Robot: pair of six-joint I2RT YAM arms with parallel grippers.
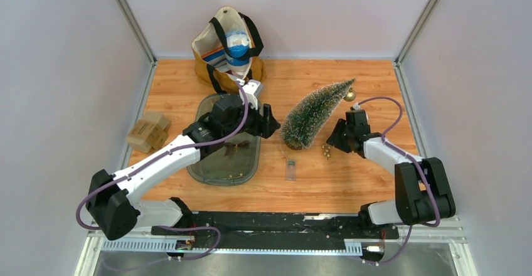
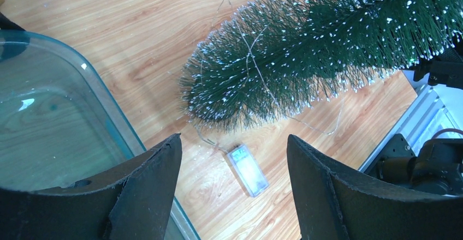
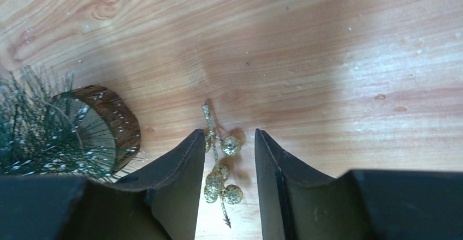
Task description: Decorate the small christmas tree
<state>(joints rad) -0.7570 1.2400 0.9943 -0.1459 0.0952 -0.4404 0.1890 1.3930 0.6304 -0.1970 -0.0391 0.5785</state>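
The small tree point(image 1: 317, 114) stands on the wooden table point(image 1: 376, 75), its tip pointing far right. The right claw point(image 3: 229, 136), narrowly parted, straddles a gold berry sprig point(image 3: 221, 177) just beside the tree's wooden base point(image 3: 123, 125) and is not clamped on it. The left claw point(image 2: 233, 142) gapes wide and holds nothing, over the rim of a glass tray point(image 2: 111, 106), with the tree and a battery box point(image 2: 248, 170) ahead. Pale walls enclose the table, and a bag point(image 1: 229, 44) stands at the back.
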